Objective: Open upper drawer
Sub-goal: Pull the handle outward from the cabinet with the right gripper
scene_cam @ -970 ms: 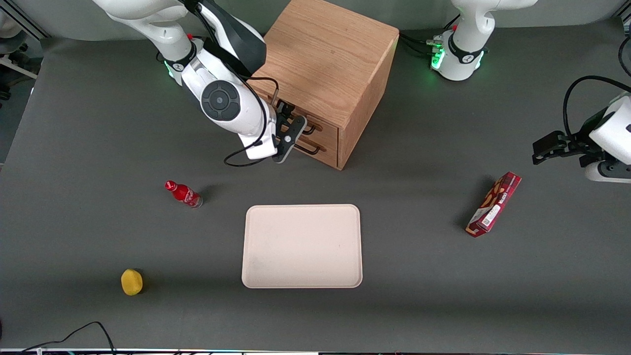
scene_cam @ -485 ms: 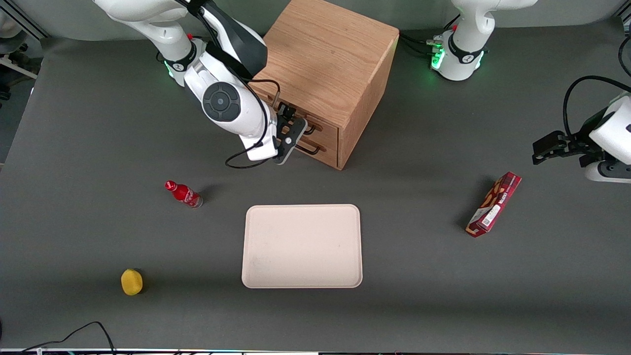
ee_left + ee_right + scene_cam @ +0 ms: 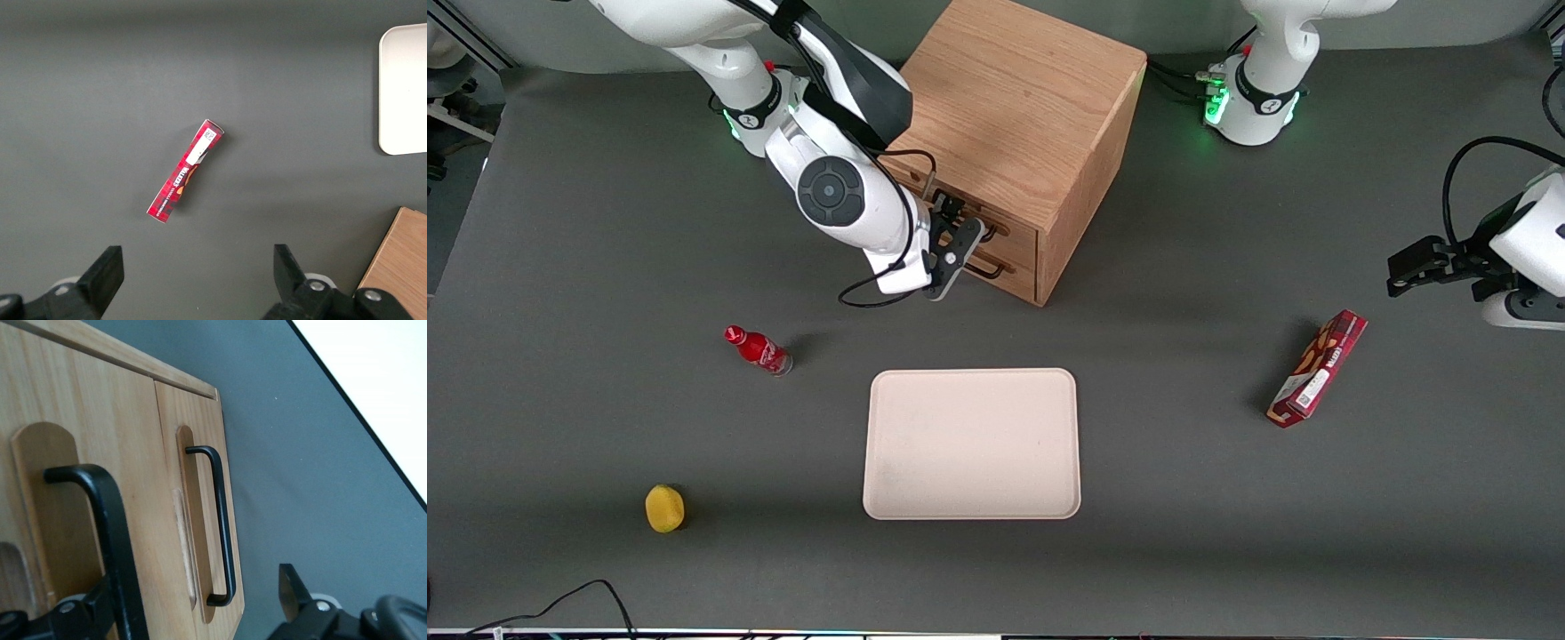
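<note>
Printed text on the red box (image 3: 185, 172) and bottle (image 3: 758, 349).

This looks like a robot lab, a room for testing robots. A big table (image 3: 605, 222) has a plain dark gray mat on it. A white robot arm (image 3: 831, 191) is fixed to the table, and its base (image 3: 751, 116) glows green. Its gripper (image 3: 951, 238) is in front of a small wood cabinet (image 3: 1014, 98), right by the drawer handles, with its fingers spread apart. The things on the mat are set well apart, like test things: a tray (image 3: 971, 444), a red bottle (image 3: 758, 349), a red box (image 3: 1319, 367) and a yellow fruit (image 3: 664, 508). Black cables (image 3: 560, 604) lie loose at the table edge nearest the front camera.
</note>
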Robot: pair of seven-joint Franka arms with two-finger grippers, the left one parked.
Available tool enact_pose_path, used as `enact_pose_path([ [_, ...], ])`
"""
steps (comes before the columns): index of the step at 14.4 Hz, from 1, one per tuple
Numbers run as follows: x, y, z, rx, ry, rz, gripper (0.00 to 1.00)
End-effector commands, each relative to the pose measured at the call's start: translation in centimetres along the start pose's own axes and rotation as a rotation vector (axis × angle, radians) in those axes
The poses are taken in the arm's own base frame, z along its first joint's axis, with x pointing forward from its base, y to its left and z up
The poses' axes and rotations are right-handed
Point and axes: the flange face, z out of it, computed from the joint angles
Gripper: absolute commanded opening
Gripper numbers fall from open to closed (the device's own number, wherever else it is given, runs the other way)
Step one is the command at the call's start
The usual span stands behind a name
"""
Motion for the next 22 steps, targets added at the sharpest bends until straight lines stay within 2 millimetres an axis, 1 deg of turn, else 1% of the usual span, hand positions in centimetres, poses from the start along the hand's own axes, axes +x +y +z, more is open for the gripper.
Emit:
enact_pose_path([
  [1, 0.5, -0.4, 0.9, -0.004, -0.002, -0.005, 1.0],
  [4, 0.5, 0.1, 0.8, -0.005, 0.001, -0.006, 1.0],
  [9, 0.6, 1.2, -0.4, -0.025, 0.014, -0.008, 1.0],
  [13, 1.1, 2.1, -1.1, -0.019, 0.03, 0.003, 1.0],
  [15, 1.1, 3.3, -1.5, -0.037, 0.027, 0.007, 1.0],
  [18, 1.4, 3.9, -1.9, -0.033, 0.021, -0.001, 1.0],
  [20, 1.2, 5.2, -2.0, -0.035, 0.021, 0.002, 1.0],
  [22, 1.3, 5.9, -2.0, -0.033, 0.023, -0.004, 1.0],
])
